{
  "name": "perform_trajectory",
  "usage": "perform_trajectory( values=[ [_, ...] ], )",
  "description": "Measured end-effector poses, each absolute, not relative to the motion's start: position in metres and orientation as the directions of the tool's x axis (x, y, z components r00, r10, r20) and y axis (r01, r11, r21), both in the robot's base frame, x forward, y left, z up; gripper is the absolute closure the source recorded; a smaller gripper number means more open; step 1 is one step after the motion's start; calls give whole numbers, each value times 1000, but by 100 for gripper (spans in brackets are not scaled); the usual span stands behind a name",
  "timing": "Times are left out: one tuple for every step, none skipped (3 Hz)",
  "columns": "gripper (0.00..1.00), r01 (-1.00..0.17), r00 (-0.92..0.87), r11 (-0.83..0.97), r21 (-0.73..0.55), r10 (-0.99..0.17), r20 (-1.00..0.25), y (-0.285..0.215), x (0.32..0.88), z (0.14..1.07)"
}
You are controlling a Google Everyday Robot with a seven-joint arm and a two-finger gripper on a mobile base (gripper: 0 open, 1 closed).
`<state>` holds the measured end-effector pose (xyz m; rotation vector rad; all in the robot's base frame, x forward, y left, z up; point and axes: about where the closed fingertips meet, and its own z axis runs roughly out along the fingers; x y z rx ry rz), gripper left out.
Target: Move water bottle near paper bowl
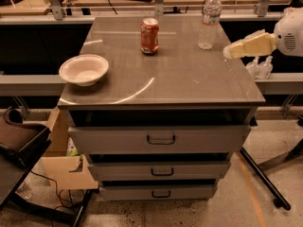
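The water bottle (209, 20) stands upright at the back right of the grey cabinet top (180, 79); it is clear, with a white cap and a pale label. The white paper bowl (84, 69) sits near the left edge of the top. My gripper (229, 52) reaches in from the right, above the right edge of the top, its tip a little right of and in front of the bottle and apart from it. The gripper holds nothing that I can see.
An orange-red soda can (149, 36) stands at the back middle, between bowl and bottle. Two small clear bottles (259, 67) stand off the right edge behind the arm. Three shut drawers (161, 140) are below. A dark chair (19, 141) is at the lower left.
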<state>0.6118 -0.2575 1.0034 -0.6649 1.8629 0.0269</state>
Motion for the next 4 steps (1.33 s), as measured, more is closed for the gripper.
perform_trajectory(
  values=[
    [0, -454, -238, 842, -291, -430, -871, -257, 612, 1003],
    [0, -440, -211, 858, -267, -387, -898, -253, 632, 998],
    [0, -420, -111, 889, -182, -249, -962, -237, 695, 984],
    [0, -422, -45, 897, -134, -169, -985, -229, 738, 975]
  ],
)
